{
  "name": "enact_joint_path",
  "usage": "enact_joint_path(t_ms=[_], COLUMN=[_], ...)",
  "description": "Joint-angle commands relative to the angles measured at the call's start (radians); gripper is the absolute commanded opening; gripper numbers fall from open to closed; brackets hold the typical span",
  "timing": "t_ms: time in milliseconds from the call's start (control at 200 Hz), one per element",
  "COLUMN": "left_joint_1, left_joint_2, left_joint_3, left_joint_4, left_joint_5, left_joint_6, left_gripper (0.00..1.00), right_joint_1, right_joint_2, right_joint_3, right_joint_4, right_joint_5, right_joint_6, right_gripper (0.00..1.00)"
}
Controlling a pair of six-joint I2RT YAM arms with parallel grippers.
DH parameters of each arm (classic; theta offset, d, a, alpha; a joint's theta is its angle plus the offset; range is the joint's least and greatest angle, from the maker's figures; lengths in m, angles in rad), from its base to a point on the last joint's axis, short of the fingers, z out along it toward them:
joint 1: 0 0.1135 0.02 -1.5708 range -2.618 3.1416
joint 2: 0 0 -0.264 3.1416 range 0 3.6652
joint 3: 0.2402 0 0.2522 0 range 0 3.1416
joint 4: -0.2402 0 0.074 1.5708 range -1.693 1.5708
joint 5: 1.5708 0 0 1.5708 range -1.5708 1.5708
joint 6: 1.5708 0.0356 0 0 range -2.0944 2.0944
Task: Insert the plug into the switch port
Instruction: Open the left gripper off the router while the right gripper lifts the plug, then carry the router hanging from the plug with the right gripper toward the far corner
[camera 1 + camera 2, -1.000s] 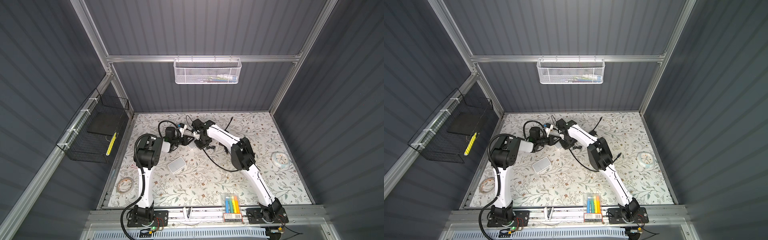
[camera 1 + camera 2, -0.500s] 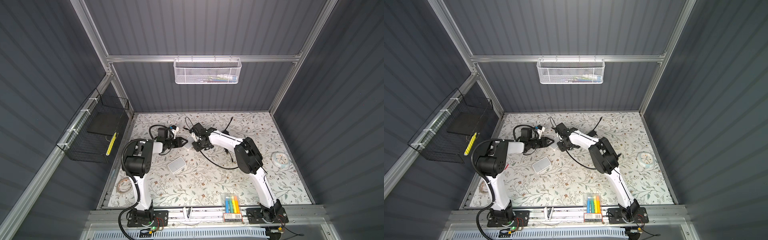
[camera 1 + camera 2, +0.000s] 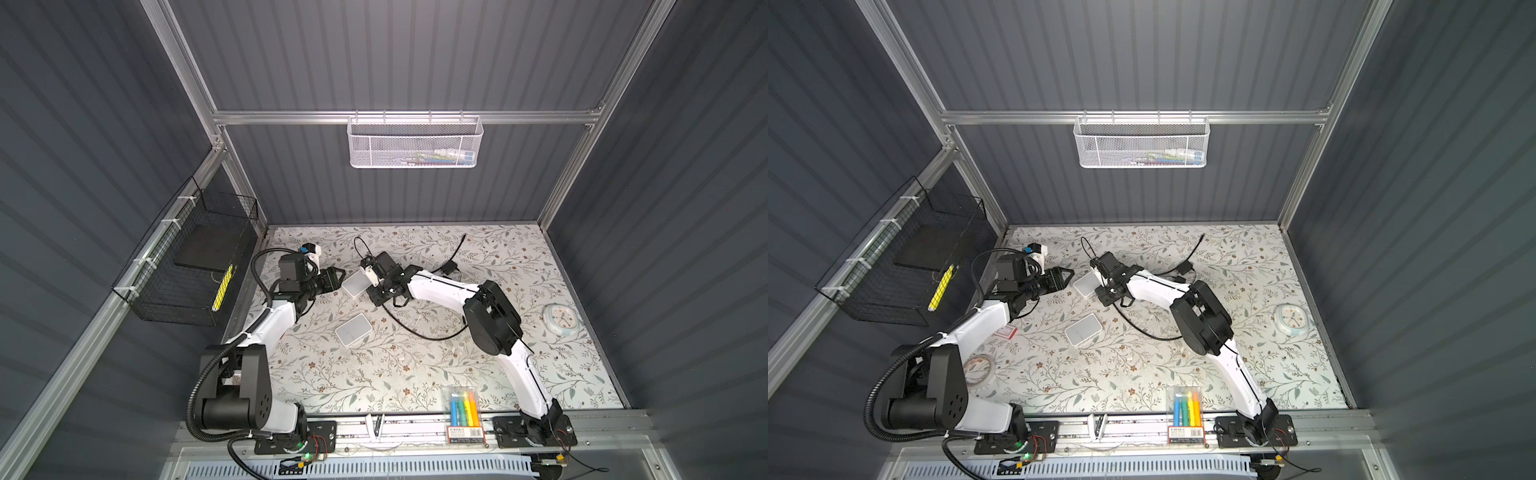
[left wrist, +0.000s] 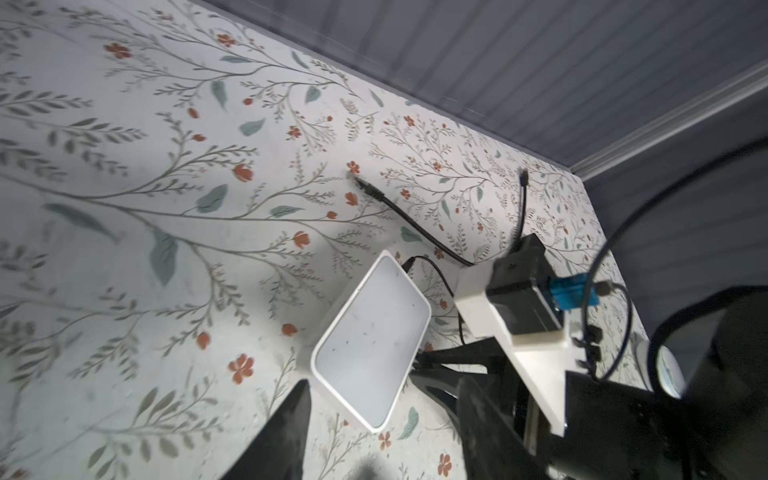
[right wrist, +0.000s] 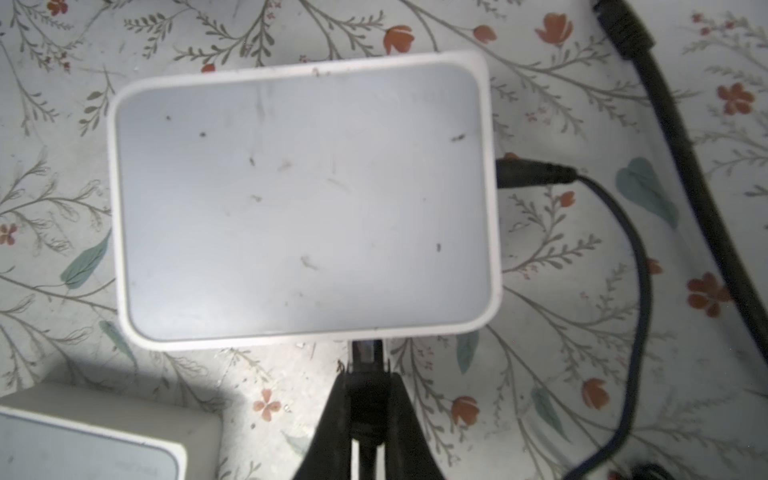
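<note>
**Right wrist camera catches plug at the switch's rim**

Right wrist view: the plug (image 5: 365, 353), dark and narrow, is pinched between the closed fingers of the right gripper (image 5: 366, 376), its nose against a long side wall of the white switch (image 5: 303, 199) (whether it is seated in a port cannot be told). On an adjoining short side a second black connector (image 5: 528, 172) sits in the switch, its thin cable (image 5: 638, 270) looping away over the flowered mat (image 5: 561, 353). A thicker black cable (image 5: 681, 145) lies beyond, apart from the switch.

In both top views the switch lies at 10 o'clock from the mat's middle, with the right gripper at its 3 o'clock and the left gripper (image 3: 337, 276) at its 9 o'clock, just beside it. The left wrist view shows that gripper's jaws standing well apart, holding nothing. A second white box (image 3: 353, 329) rests at the switch's 6 o'clock, near but apart. Farther out, a round clock (image 3: 560, 319) lies at 3 o'clock by the mat's right edge, a pack of coloured markers (image 3: 462, 405) at 5 o'clock by the front rail, a black wire basket (image 3: 187, 266) at 9 o'clock on the side wall and a white mesh basket (image 3: 414, 141) at 12 o'clock on the back wall.
</note>
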Motion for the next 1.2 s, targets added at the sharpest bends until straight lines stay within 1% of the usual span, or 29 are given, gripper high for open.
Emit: enact_joint_path(t_ms=[0,135,225,300,420,675,725,880,1026,1196], left_joint_1=[0.006,0.006,0.006,0.006,0.005,0.004,0.004,-0.001,-0.018,-0.05], left_joint_2=[-0.03,-0.012,0.01,0.031,0.045,0.061,0.066,0.085,0.11,0.144], left_joint_3=[-0.02,-0.028,-0.034,-0.037,-0.04,-0.018,-0.016,-0.006,0.0,0.012], left_joint_4=[-0.052,-0.022,0.016,0.039,0.061,0.043,0.045,0.053,0.058,0.057], left_joint_5=[-0.045,-0.012,0.016,0.043,0.062,0.078,0.082,0.095,0.099,0.095], left_joint_6=[-0.017,-0.034,-0.052,-0.061,-0.066,-0.043,-0.043,-0.044,-0.043,-0.037], left_gripper=[0.57,0.57,0.56,0.54,0.53,0.52,0.52,0.52,0.52,0.51], right_joint_1=[-0.002,-0.013,-0.032,-0.043,-0.054,-0.091,-0.1,-0.135,-0.193,-0.265], right_joint_2=[-0.104,-0.216,-0.274,-0.312,-0.364,-0.458,-0.472,-0.498,-0.499,-0.489], right_joint_3=[0.018,0.034,0.067,0.108,0.158,0.256,0.284,0.362,0.448,0.492], right_joint_4=[-0.021,-0.089,-0.158,-0.225,-0.301,-0.376,-0.388,-0.416,-0.455,-0.471], right_joint_5=[0.045,0.118,0.143,0.163,0.192,0.234,0.234,0.295,0.341,0.394], right_joint_6=[-0.005,-0.05,-0.075,-0.091,-0.101,-0.115,-0.122,-0.178,-0.209,-0.249], right_gripper=[0.0,0.0,0.01,0.0,0.0,0.0,0.0,0.01,0.0,0.0])
